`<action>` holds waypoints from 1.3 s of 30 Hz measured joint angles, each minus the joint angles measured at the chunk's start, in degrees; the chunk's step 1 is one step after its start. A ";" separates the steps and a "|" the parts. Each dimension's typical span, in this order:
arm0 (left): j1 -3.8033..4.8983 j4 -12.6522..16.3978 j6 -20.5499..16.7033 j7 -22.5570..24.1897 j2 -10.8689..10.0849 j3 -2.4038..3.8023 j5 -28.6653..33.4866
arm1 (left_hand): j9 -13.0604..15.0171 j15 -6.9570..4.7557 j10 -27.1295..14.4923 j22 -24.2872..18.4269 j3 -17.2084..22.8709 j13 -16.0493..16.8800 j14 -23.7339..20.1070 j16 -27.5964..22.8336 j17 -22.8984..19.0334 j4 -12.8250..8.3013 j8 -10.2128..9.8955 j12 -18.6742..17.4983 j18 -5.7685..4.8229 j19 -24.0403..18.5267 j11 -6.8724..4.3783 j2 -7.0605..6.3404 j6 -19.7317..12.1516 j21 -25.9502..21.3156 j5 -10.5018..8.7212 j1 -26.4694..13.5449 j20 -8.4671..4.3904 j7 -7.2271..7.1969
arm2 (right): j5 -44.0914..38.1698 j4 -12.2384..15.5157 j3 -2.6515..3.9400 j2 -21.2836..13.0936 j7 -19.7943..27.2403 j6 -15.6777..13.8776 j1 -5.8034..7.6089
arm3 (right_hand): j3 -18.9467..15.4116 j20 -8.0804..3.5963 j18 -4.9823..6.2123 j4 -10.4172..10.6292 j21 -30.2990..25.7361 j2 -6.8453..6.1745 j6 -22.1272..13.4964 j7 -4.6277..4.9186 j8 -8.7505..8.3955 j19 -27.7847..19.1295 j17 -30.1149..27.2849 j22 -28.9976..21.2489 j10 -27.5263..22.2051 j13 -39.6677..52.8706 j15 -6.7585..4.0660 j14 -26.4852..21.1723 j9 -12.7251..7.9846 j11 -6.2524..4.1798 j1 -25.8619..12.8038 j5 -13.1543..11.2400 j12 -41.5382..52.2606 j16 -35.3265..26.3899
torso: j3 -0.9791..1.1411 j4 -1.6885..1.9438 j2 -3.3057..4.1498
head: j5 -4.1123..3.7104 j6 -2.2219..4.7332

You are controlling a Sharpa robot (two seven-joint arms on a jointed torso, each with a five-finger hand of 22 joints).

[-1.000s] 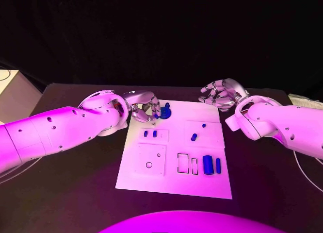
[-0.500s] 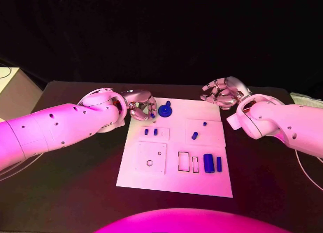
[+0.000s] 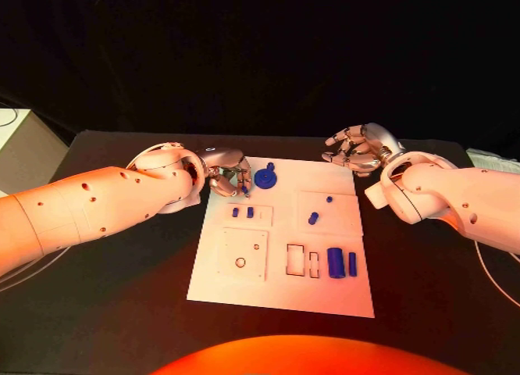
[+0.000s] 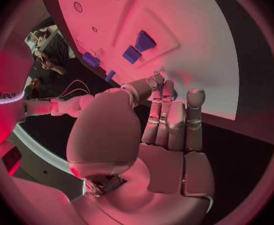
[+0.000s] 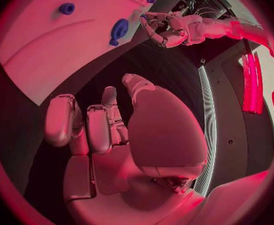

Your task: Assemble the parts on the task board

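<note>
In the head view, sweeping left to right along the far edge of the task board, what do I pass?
Left hand at the board's far left corner → round blue part lying on the task board → right hand hovering just past the far right corner.

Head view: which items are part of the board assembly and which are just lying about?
Job:
white rectangular task board
large blue round part at the board's far edge
two small blue blocks
small blue pegs
two long blue bars
left hand beside the round part
right hand off the board

Lying about:
white box at the table's left
pale object at the right edge
</note>
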 measured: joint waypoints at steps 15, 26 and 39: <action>-0.03 0.21 1.21 -0.21 0.25 -0.14 -0.11 | 0.00 0.00 -0.01 -0.17 0.00 0.08 0.00 0.00 -0.08 -0.01 -0.35 -0.28 0.00 0.00 0.00 -0.08 -0.01 0.00 0.00 -0.08 0.00 -0.01 | 0.01 -0.09 0.00 -0.03 -0.01 -0.01 -0.01 | 0.16 0.00 0.00 0.16 0.00 0.00 -0.01 -0.01 0.00 0.00 -0.05 -0.01 0.08 -0.11 0.00 0.00 0.00 0.08 0.00 0.33 0.00 0.00 | 0.00 0.00 -0.01 | -0.14 -0.53; -0.02 0.38 1.70 -0.34 0.59 -0.20 -0.33 | 0.00 0.00 -0.01 -0.07 -0.07 0.29 0.00 0.00 0.13 -0.07 -0.37 -0.26 0.00 0.00 0.01 -0.16 -0.02 0.00 -0.01 -0.15 0.00 -0.01 | 0.02 -0.22 0.00 0.02 -0.09 0.01 -0.02 | 0.16 0.00 0.00 0.17 0.00 0.00 -0.01 -0.01 0.00 0.00 -0.04 0.04 0.09 -0.11 0.00 0.00 0.00 0.09 0.00 0.33 0.00 0.00 | -0.05 0.01 -0.02 | -0.15 -0.69; 0.10 0.22 3.24 -1.04 1.05 -0.28 -1.31 | 1.56 0.20 0.57 1.45 -0.47 0.73 1.25 0.83 2.63 0.01 -0.67 -0.60 -0.94 1.13 -0.08 -0.24 0.00 0.67 -0.02 -0.08 0.30 0.03 | 0.03 -0.27 0.00 0.04 -0.19 0.08 -0.02 | 0.16 0.00 0.00 0.16 0.00 0.00 -0.02 -0.01 0.00 0.00 -0.04 0.03 0.09 -0.28 0.00 0.00 0.00 0.09 0.00 0.32 0.00 -0.22 | -0.03 0.00 -0.02 | -0.14 -0.75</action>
